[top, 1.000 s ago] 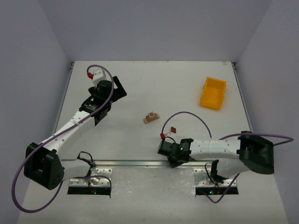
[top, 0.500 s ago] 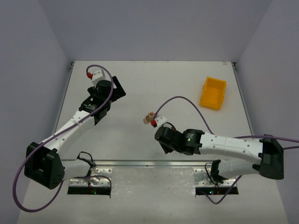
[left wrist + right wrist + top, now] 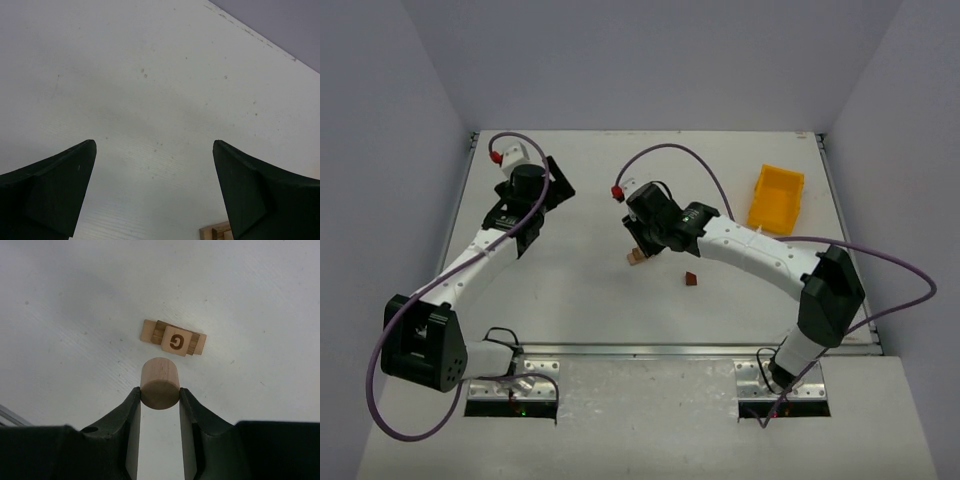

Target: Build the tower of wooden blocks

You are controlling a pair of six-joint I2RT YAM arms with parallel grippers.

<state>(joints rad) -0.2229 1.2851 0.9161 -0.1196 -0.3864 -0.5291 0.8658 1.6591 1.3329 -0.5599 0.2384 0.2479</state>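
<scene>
Pinching a small wooden cylinder (image 3: 159, 381), your right tool (image 3: 160, 396) sits just below the wood block tower (image 3: 173, 338), which lies mid-frame in the wrist view, its top face marked G. Your left tool (image 3: 154, 146) gapes open over the tabletop (image 3: 150, 75), upper left of the overhead view.

Bright, even overhead light casts soft shadows; left wrist view slightly hazy, others sharp.

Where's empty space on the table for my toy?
The widest bare patch lies between the left arm and the block stack. More lies between the stack and the table's near edge. It's crowded at the stack: the right hand holds a round block there.
</scene>
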